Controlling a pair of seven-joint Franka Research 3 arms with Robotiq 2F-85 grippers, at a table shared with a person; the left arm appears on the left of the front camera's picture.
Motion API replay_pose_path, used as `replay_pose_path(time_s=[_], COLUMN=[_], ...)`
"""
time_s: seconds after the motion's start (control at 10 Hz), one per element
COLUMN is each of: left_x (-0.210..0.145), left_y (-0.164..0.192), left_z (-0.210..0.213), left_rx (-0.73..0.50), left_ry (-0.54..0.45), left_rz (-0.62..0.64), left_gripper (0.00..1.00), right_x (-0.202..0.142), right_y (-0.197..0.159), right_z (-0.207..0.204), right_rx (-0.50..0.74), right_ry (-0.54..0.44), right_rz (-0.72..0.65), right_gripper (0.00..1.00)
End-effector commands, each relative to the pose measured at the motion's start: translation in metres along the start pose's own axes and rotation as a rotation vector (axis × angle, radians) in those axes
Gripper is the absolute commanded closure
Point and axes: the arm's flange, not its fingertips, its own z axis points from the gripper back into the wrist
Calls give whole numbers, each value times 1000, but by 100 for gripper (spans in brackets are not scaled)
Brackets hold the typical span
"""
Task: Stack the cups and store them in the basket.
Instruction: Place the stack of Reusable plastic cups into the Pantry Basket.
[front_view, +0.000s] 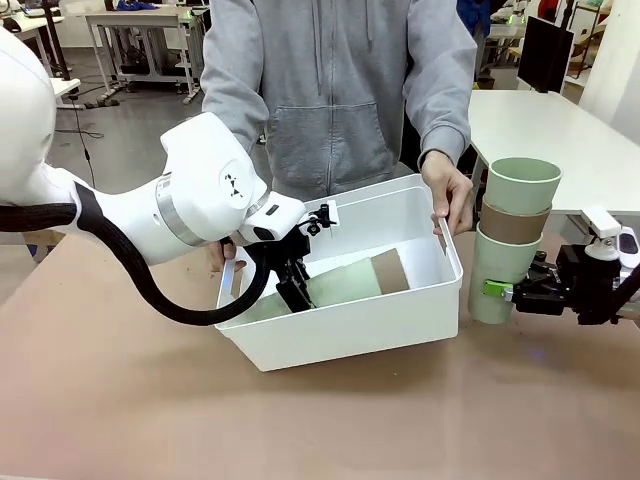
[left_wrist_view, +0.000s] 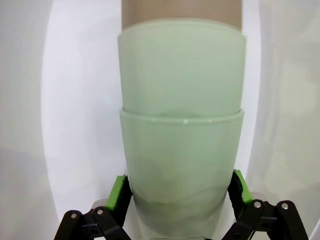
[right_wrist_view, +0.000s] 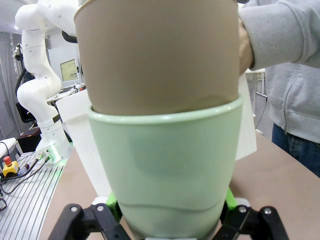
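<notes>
A stack of cups (front_view: 350, 282) lies on its side in the white basket (front_view: 340, 335), mint green with a tan-brown one (front_view: 390, 270) at its far end. My left gripper (front_view: 295, 288) reaches into the basket and is shut on the stack's mint base (left_wrist_view: 180, 170), its green pads (left_wrist_view: 120, 192) pressing both sides. Right of the basket, my right gripper (front_view: 502, 292) is shut on the bottom mint cup (right_wrist_view: 165, 165) of an upright stack (front_view: 515, 235): mint, tan-brown (right_wrist_view: 160, 50), mint on top.
A person in a grey hoodie stands at the far side and holds the basket tilted toward me, one hand (front_view: 450, 195) on its right rim. The basket's white wall (right_wrist_view: 80, 130) lies just beyond the right stack. Brown tabletop (front_view: 300, 420) lies in front.
</notes>
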Motion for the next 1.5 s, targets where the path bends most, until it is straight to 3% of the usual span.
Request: replay_pose_path(time_s=[0.0, 0.3, 0.7, 1.0, 1.2, 1.4], left_x=[0, 2, -19, -85, -139, -187], left_y=[0, 2, -3, -5, -11, -19], left_z=[9, 51, 166, 264, 333, 372], left_rx=[4, -8, -79, -98, -20, 29], left_ry=[-32, -94, -350, -554, -626, -652], left_rz=[7, 5, 30, 32, 49, 58], left_gripper=[0, 0, 0, 0, 0, 0], right_x=[4, 4, 4, 4, 4, 4], right_y=[0, 0, 0, 0, 0, 0], right_z=[-1, -1, -1, -1, -1, -1], right_rx=[-1, -1, -1, -1, -1, -1], right_ry=[-4, -4, -4, -4, -4, -4], right_rz=[15, 15, 15, 15, 15, 15], right_gripper=[14, 14, 14, 14, 14, 14])
